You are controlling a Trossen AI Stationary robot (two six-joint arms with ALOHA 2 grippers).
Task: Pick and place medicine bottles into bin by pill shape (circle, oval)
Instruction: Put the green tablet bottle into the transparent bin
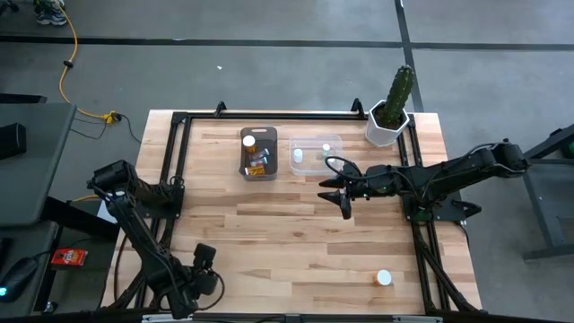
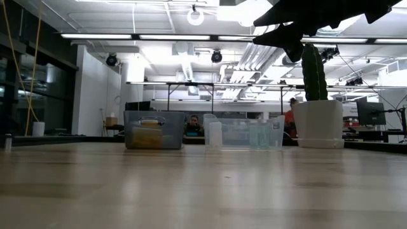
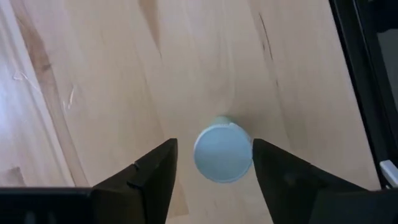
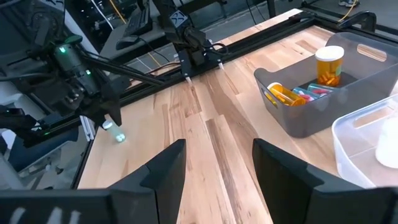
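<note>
Left gripper [image 3: 211,163]: our fingers spread, hanging over a white-capped bottle [image 3: 222,152] standing between them, untouched, at the tabletop's [image 1: 269,224] near left corner.
Right gripper [image 1: 339,186]: our fingers spread, empty, above the tabletop just before the clear bin [image 1: 316,154].
Grey bin [image 1: 258,153]: holds amber bottles [image 4: 328,64].
Stray bottle [image 1: 384,278]: near right edge.

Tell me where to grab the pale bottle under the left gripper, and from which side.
Pinch the pale bottle across its body just below the round cap, coming straight down. It stands upright on the table, cap up, and the left gripper hangs open with a finger on either side.
</note>
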